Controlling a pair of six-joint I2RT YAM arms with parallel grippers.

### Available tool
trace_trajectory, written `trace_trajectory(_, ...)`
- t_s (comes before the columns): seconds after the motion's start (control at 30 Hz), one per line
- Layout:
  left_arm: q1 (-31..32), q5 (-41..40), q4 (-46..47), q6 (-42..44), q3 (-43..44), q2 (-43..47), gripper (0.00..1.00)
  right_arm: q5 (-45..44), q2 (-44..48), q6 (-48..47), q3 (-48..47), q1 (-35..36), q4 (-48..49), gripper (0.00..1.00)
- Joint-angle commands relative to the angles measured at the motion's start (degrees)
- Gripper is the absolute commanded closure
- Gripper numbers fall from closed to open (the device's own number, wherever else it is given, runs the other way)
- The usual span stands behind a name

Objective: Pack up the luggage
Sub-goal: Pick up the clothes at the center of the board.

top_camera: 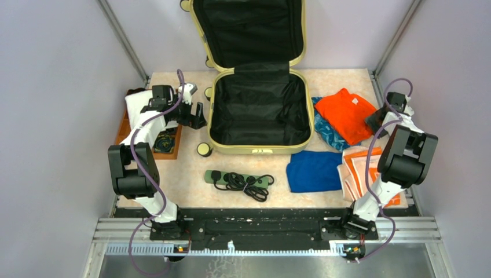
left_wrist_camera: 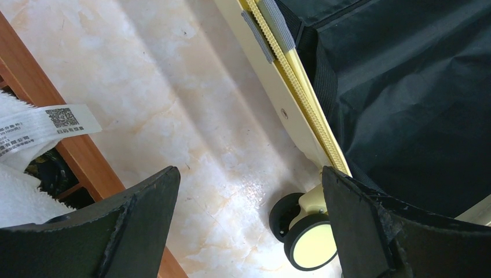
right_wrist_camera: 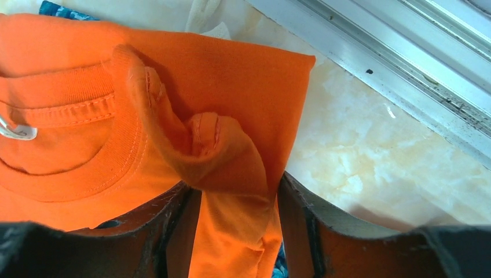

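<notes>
Nearby, right claw (right_wrist_camera: 237, 200) pinches orange shirt (right_wrist_camera: 87, 110) beside the luggage (top_camera: 228, 148).

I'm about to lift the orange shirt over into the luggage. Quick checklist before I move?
1. Luggage lid up, nothing in the base: ok.
2. Right gripper pinching a fold of the orange shirt: ok.
3. Grip firm enough to carry the whole shirt: cannot tell.
4. Patterned blue cloth under the shirt not caught too: cannot tell.
5. Left gripper open, outside the luggage's left wall, off the path: ok.
</notes>
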State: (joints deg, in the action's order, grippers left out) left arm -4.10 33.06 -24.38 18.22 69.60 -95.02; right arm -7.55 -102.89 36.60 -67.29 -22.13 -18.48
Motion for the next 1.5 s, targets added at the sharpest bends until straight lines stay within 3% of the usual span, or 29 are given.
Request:
trace_trajectory(0.0,-0.06,-0.58,-0.37,0.99,0.0,0.85,0.02,-0.85,-1.73,-0.93,-1.62,-0.01,3.09,0.5)
trace_trajectory(0.1,-0.05,-0.79,-0.57,1.29,-0.01,1.0,0.02,-0.53,-2.63,-0.92,-2.26,0.07,2.68,0.46)
trace_trajectory(0.17,-0.03,-0.95,-0.65,1.3,0.09,1.08,0.02,-0.45,-2.64,-0.83,-2.25,0.07,2.94,0.48)
trace_trajectory(0.23,-0.04,-1.13,-0.75,1.36,0.05,1.28,0.02,-0.07,-2.45,-0.69,-2.37,0.07,3.28,0.57)
trace_trajectory(0.4,-0.03,-1.23,-1.16,1.6,0.3,1.3,0.02,1.19,-0.38,-0.52,-2.63,0.04,4.3,0.92)
trace_trajectory(0.47,-0.05,-1.31,-1.51,1.66,0.67,1.41,0.02,1.62,0.76,-0.2,-2.85,0.05,4.33,1.0)
trace_trajectory(1.0,-0.04,-1.26,-2.34,2.0,1.46,2.71,0.02,5.96,5.25,-1.28,-12.02,1.59,-0.65,1.0)
trace_trajectory(1.17,-0.03,-1.16,-2.51,1.91,1.5,2.67,0.02,6.48,3.47,-2.11,-12.24,1.63,-3.07,0.91)
trace_trajectory(1.3,-0.04,-1.43,-2.63,2.15,1.36,2.72,0.02,5.55,1.28,-2.55,-12.23,1.58,-5.4,0.78)
trace_trajectory(1.47,-0.02,-1.21,-2.67,2.24,0.9,2.78,0.02,4.35,-0.58,-3.23,-12.53,1.62,-6.66,0.71)
